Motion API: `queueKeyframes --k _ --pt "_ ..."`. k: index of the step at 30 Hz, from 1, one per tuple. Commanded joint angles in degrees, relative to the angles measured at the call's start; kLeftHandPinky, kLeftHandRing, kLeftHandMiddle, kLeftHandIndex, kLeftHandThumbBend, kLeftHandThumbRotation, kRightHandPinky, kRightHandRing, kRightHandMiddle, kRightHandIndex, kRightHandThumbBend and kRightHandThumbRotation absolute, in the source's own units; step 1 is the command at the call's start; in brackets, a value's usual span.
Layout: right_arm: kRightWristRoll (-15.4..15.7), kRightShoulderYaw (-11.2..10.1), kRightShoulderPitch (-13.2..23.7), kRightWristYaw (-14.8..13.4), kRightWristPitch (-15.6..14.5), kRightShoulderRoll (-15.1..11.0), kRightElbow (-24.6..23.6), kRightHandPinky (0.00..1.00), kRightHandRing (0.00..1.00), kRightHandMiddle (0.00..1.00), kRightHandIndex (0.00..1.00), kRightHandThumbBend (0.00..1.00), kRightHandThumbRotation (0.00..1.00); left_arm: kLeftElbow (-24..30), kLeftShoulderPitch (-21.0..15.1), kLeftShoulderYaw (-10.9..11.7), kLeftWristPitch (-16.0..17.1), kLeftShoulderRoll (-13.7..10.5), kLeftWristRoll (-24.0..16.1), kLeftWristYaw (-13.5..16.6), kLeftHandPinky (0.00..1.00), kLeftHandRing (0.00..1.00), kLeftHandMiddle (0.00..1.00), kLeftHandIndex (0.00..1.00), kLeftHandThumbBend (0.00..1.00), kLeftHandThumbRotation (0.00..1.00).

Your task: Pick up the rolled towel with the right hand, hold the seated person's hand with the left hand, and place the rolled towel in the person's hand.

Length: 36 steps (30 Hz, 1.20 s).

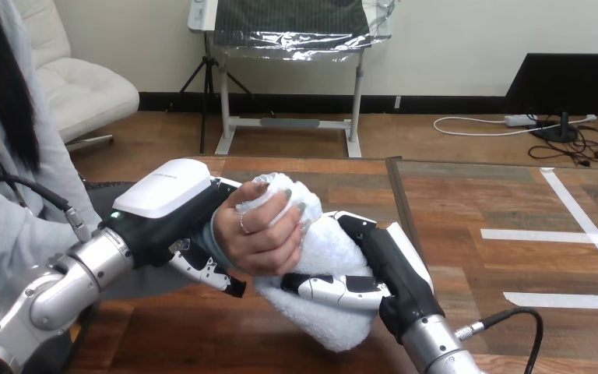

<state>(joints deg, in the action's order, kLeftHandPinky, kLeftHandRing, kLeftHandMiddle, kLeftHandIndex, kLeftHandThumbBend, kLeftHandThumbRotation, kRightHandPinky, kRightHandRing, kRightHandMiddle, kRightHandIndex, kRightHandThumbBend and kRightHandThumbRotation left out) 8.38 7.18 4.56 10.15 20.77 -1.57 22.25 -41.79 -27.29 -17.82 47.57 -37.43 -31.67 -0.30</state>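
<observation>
White rolled towel (328, 248) in right robot hand (388, 269), person's hand (261, 234).

Left of centre above the brown wooden worktop (467, 195): my left hand (163, 230), fingers wrapped round the person's wrist (219, 232). Just right of it, the person's hand (263, 234) lies on the upper end of the white rolled terry towel (323, 261). My right hand (389, 269) clasps the towel's right side, fingers across its front.

Wraps the left robot hand (163, 193) round the person's wrist (218, 227); grips the rolled towel (325, 248) in the right robot hand (389, 266), beside the person's hand (263, 235), closed on it too.
</observation>
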Motion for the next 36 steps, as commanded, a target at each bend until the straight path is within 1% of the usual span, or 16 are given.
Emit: queueKeyframes --k 1,5,6,7,11,16,19,25,31,36 --pt "0.77 1.72 3.03 0.82 -0.25 -0.45 -3.59 0.86 0.84 0.82 0.9 0.77 0.42 4.41 -0.46 1.75 -0.85 -0.38 0.89 -0.39 0.72 0.74 0.75 0.79 1.0 0.29" --pt "1.79 2.25 3.07 1.06 -0.43 -1.55 -3.77 0.89 0.86 0.83 0.91 0.77 0.48 5.78 0.24 1.96 -2.1 -0.55 0.75 -1.22 0.79 0.79 0.8 0.83 1.0 0.32" --pt "2.08 2.39 3.11 1.0 -0.24 -1.8 -3.72 0.9 0.86 0.83 0.92 0.77 0.53 6.04 0.36 2.0 -2.32 -0.6 0.61 -1.3 0.81 0.82 0.82 0.85 1.0 0.34" --pt "2.26 2.48 3.13 0.95 -0.12 -1.97 -3.69 0.9 0.86 0.84 0.92 0.76 0.54 6.27 0.47 2.04 -2.51 -0.63 0.52 -1.39 0.82 0.82 0.83 0.86 1.0 0.34" --pt "2.01 2.57 3.08 1.42 -0.59 -2.43 -3.8 0.91 0.87 0.84 0.92 0.77 0.59 7.25 1.09 2.21 -3.47 -0.62 0.3 -1.74 0.85 0.85 0.86 0.89 1.0 0.37" --pt "2.31 3.03 3.09 1.61 -1.06 -3.15 -3.85 0.91 0.88 0.85 0.93 0.78 0.66 7.56 1.51 2.24 -3.73 -0.72 0.13 -1.66 0.86 0.87 0.89 0.91 1.0 0.42" --pt "2.07 3.07 3.06 2.06 -1.57 -3.37 -3.92 0.91 0.88 0.85 0.94 0.79 0.69 7.57 1.63 2.21 -3.82 -0.68 0.58 -2.31 0.86 0.86 0.88 0.91 1.0 0.43" --pt "2.08 3.05 2.85 2.48 -1.47 -3.64 -3.82 0.9 0.88 0.85 0.94 0.81 0.74 7.13 1.78 2.2 -4.22 -0.46 1.82 -4.35 0.85 0.85 0.88 0.91 1.0 0.46" --pt "1.99 3.1 2.66 2.78 -1.54 -3.9 -3.82 0.89 0.87 0.85 0.93 0.82 0.75 6.84 1.91 2.12 -4.39 -0.41 1.76 -5.05 0.85 0.85 0.87 0.91 1.0 0.46" --pt "1.4 3.11 2.47 3.4 -1.75 -4.18 -3.95 0.88 0.87 0.85 0.93 0.83 0.75 7.09 2.4 2.19 -5.28 -0.18 2.29 -5.97 0.85 0.87 0.89 0.91 1.0 0.45"
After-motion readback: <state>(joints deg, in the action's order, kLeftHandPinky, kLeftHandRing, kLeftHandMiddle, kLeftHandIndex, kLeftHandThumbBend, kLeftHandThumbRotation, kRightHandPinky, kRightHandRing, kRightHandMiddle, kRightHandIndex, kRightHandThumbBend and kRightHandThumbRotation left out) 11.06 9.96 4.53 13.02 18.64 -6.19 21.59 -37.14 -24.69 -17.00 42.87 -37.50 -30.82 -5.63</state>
